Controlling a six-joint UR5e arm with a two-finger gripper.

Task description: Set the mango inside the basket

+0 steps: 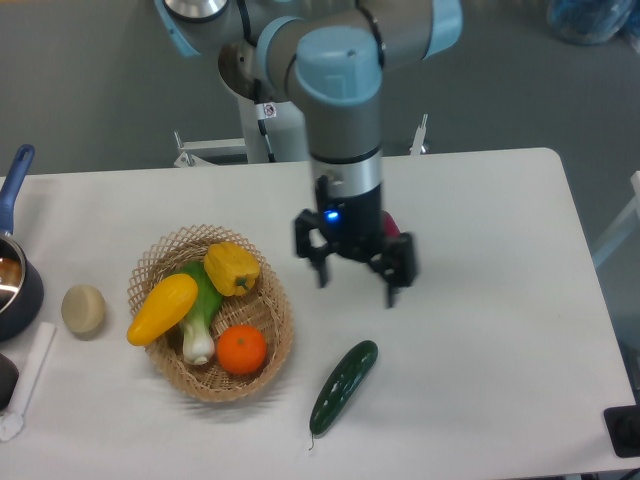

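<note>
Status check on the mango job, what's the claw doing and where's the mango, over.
Claw open, empty, above the table right of the basket. Mango in the basket, one end over the left rim. Nothing in the way.

The pot is cut off by the left edge, so only part of its dark bowl and its blue handle show. Below it, a dark thing and a clear thing are also cut by that edge, and I cannot tell what they are. A black thing sits in the bottom right corner, cut off too. The robot arm runs out past the top. A small red thing peeks out behind the gripper, mostly hidden. The leek lies partly under the mango and the yellow pepper. The gripper looks a bit blurry.
</note>
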